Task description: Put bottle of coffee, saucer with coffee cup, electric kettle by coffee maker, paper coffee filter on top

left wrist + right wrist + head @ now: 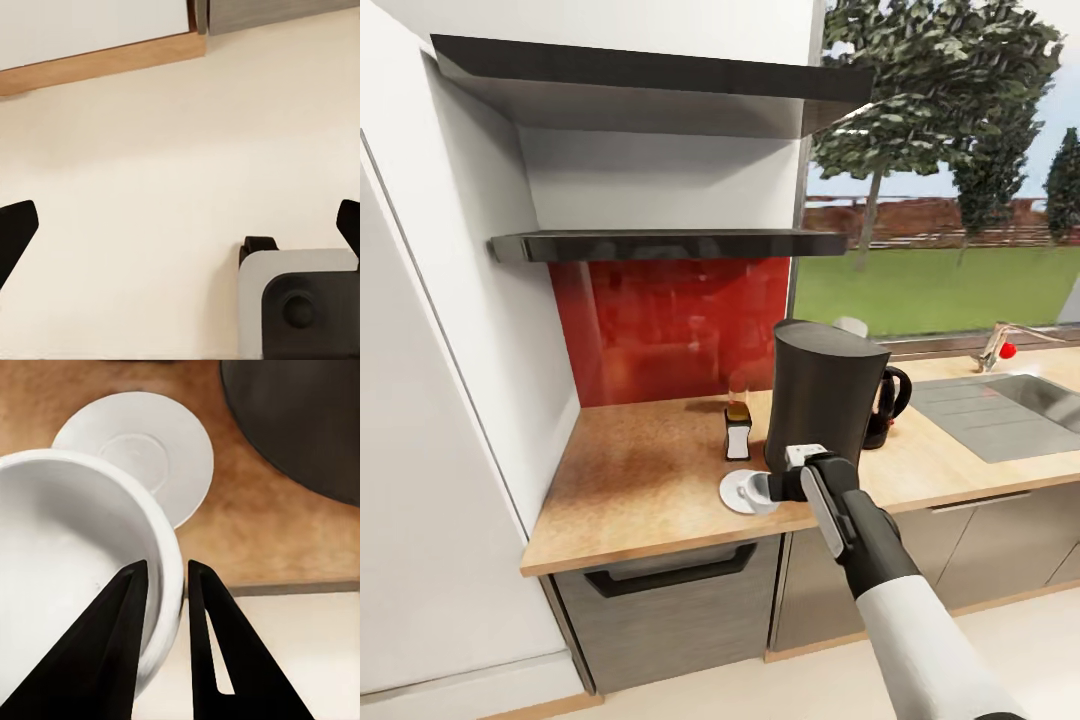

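The tall dark grey coffee maker [825, 400] stands on the wood-grain kitchen countertop [640, 480]. Left of it stands the small bottle of coffee [737, 430] with its tan cap. The black electric kettle [887, 405] sits behind the coffee maker's right side. In front lies the white saucer [735, 490] [150, 450]. My right gripper [780, 487] [166, 566] is shut on the rim of the white coffee cup [762, 494] [67, 570], held over the saucer's near edge. My left gripper [180, 225] hangs open over the floor. The black kitchen shelf [670, 243] is bare.
A sink [1010, 400] with a tap [1000, 345] lies to the right along the counter. A white wall panel [440, 450] bounds the counter's left end. Grey cabinet fronts [670, 590] run below. A pale shape [850, 325] peeks from behind the coffee maker's top.
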You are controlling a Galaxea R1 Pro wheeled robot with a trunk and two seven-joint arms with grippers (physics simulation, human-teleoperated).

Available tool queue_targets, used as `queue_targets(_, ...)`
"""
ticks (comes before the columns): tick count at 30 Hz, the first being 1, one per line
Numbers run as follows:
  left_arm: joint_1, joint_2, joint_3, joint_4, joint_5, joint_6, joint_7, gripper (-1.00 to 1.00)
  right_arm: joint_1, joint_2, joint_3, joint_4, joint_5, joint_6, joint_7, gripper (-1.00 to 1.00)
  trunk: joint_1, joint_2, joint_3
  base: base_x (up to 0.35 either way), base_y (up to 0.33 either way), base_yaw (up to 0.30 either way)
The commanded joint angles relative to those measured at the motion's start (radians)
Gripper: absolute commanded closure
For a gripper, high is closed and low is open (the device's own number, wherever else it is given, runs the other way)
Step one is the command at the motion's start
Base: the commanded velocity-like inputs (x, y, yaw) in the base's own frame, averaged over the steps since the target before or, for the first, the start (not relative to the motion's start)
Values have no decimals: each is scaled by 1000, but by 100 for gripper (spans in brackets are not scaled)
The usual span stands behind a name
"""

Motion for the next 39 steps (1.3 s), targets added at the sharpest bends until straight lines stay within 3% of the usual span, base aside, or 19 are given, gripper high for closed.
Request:
queue_targets(1, 9, 0, 8, 2, -10, -3, -5, -100, -1, 0, 0, -1, -11, 3, -8, 100, 1, -2, -2, 21, 0, 0)
queue_targets(7, 40, 2, 5, 97, -11, -5, -4, -100, -1, 1, 0, 0, -11, 3, -8, 100, 1, -2, -2, 158, 67, 0)
queue_targets(11, 74, 6, 4, 155, -41, -3, -3, -100, -1, 1, 0, 2, -11, 3, -8, 100, 1, -2, -2, 27, 12, 0)
queue_targets(21, 98, 5, 3, 160, -50, 0, -1, -100, -1, 2, -1, 5, -11, 3, -11, 100, 1, -2, -2, 150, 140, 0)
queue_targets(28, 98, 4, 3, 160, -50, 0, -1, -100, -1, 2, -32, 8, -11, 3, -11, 100, 1, -2, -2, 12, 162, -10)
queue_targets(39, 98, 5, 3, 160, -50, 0, 0, -100, -1, 6, -31, 12, -11, 2, -11, 100, 1, -2, -2, 0, 4, -198)
